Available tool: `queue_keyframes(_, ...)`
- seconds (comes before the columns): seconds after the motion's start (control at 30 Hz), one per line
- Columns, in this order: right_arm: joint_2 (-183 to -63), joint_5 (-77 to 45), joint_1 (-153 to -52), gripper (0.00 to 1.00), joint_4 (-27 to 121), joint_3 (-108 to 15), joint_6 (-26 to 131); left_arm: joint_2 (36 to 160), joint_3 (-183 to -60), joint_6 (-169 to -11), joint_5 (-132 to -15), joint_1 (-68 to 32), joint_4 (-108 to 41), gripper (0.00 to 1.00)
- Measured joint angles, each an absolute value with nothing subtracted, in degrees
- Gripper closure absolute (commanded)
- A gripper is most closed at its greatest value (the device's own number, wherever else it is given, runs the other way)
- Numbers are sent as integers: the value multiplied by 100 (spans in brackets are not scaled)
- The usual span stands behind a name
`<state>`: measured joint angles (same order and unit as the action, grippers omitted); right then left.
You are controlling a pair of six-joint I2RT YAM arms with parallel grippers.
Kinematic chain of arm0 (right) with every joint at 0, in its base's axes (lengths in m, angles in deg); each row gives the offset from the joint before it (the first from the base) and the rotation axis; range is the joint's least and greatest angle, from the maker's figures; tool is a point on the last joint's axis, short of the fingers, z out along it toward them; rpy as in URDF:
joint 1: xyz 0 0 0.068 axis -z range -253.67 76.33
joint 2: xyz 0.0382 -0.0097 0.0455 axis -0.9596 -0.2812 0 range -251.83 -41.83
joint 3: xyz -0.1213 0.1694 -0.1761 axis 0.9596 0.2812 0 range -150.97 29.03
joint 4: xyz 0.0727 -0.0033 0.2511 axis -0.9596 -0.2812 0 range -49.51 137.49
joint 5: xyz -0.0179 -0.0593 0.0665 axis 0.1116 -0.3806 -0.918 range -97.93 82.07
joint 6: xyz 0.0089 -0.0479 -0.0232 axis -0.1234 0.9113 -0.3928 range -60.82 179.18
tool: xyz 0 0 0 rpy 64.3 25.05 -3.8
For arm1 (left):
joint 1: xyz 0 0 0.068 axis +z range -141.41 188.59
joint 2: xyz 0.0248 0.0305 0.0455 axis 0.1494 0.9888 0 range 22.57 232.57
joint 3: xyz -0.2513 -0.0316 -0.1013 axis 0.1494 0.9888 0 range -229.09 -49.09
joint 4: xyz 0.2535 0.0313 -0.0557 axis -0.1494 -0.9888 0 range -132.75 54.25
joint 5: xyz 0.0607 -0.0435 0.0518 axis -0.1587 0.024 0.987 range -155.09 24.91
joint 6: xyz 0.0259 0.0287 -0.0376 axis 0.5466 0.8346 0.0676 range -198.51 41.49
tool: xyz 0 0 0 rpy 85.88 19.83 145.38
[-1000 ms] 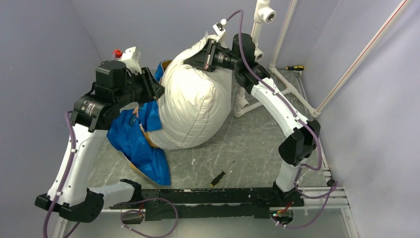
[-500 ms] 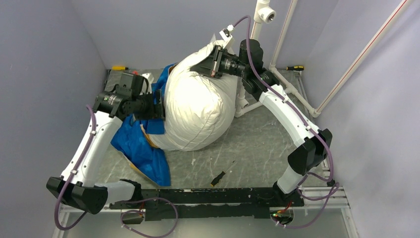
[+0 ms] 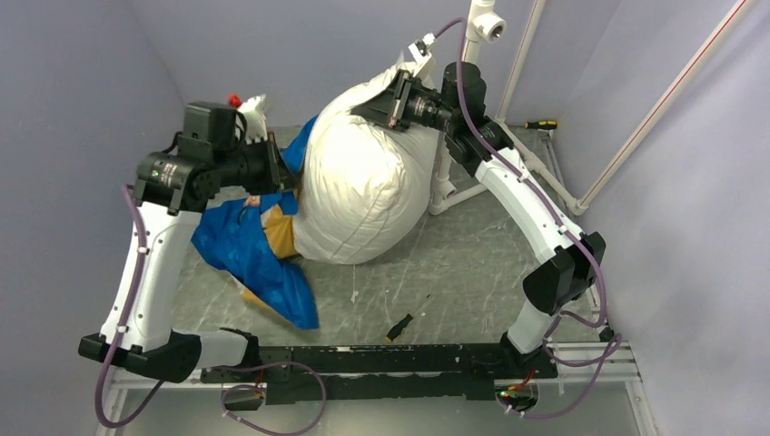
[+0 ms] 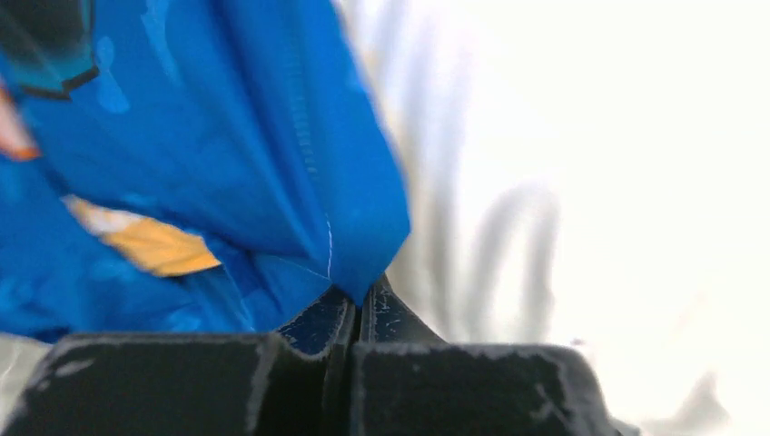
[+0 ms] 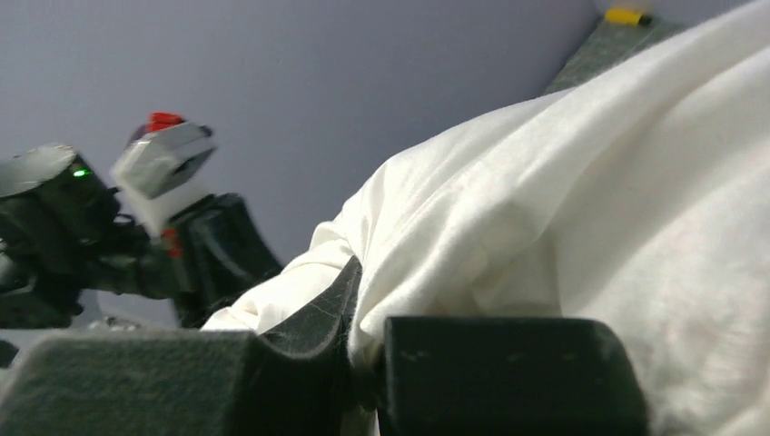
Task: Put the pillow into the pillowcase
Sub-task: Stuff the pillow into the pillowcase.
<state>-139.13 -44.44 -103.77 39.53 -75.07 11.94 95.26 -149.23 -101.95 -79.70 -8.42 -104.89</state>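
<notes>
Insertion step: right gripper (image 5: 365, 350) pinches the pillow (image 3: 363, 191) top, holding it upright on the table (image 3: 454, 263). Left gripper (image 4: 357, 304) is clamped on the pillowcase (image 3: 243, 252) edge at the pillow's left side. Next move likely needs that edge pulled up over the pillow.

No text can be read on the pillow (image 3: 363, 191) or pillowcase (image 3: 241, 254) (its print blurs close up).
</notes>
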Motion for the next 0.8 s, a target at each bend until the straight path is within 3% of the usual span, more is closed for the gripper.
queue_keyframes(0.1,-13955,-4227,-10312,100,4084,-7655,1174,9790,-15692,-10420,-8877,-792,-10301,100)
queue_keyframes(0.37,-13994,-3347,-10176,100,4213,-7500,1255,10357,-15773,-12236,-10785,-750,-8330,100)
queue_keyframes(0.6,-14162,-3239,-10268,100,3850,-7408,1375,9696,-14647,-11826,-10440,-842,-8651,98)
queue_keyframes(0.7,-14239,-3277,-10305,100,3712,-7494,1467,9441,-14121,-11712,-10182,-875,-8540,88)
queue_keyframes(0.8,-14363,-3417,-10307,100,3614,-7758,1539,9329,-13793,-11725,-10035,-877,-8144,91)
